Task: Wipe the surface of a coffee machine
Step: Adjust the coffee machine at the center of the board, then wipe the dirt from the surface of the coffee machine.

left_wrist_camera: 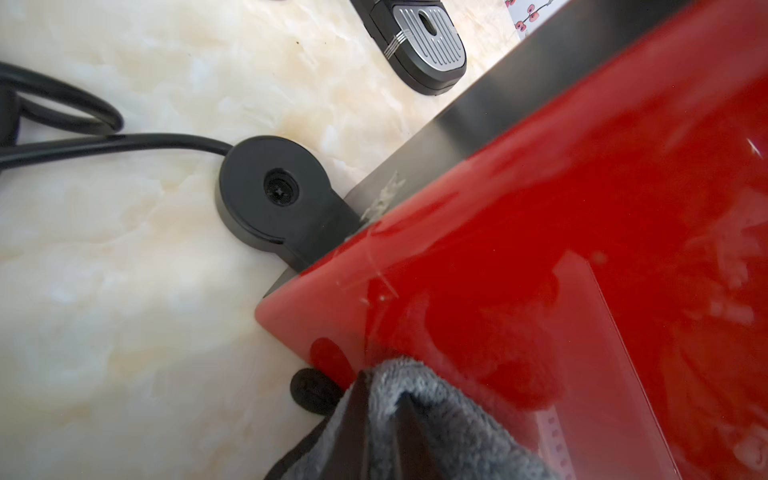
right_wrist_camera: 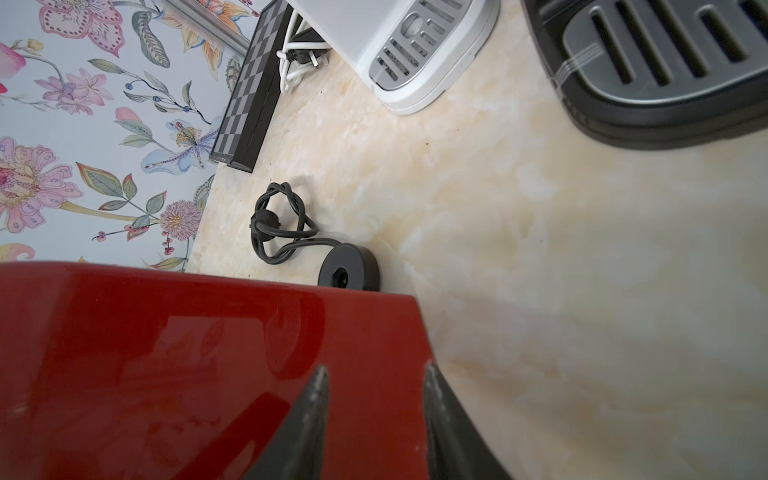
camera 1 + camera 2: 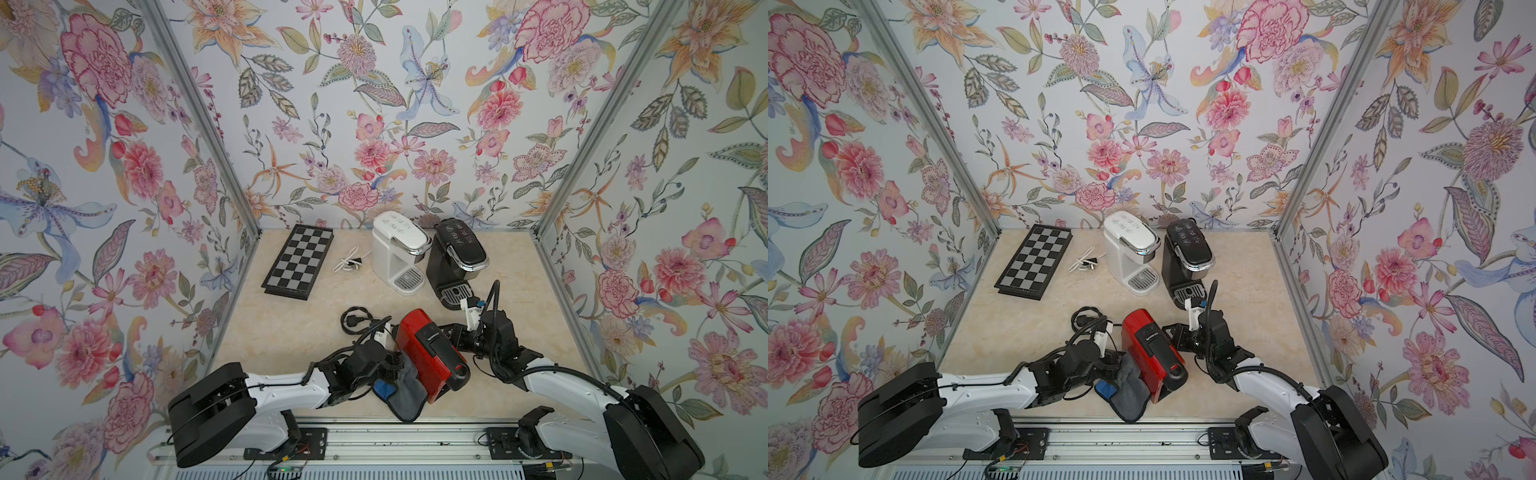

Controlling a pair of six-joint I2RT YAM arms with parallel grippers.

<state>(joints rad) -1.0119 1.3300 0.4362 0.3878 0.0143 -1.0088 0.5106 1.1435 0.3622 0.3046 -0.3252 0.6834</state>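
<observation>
I read the left jaws clamped on the grey cloth [image 3: 409, 390], which lies against the left flank of the red coffee machine [image 3: 419, 349], front centre of the table [image 3: 299, 324]. The right jaws stand apart against its right flank.

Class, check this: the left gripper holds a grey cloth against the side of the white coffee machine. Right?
Wrong colour: the left gripper holds the grey cloth against the side of the red coffee machine, as the left wrist view shows.
</observation>
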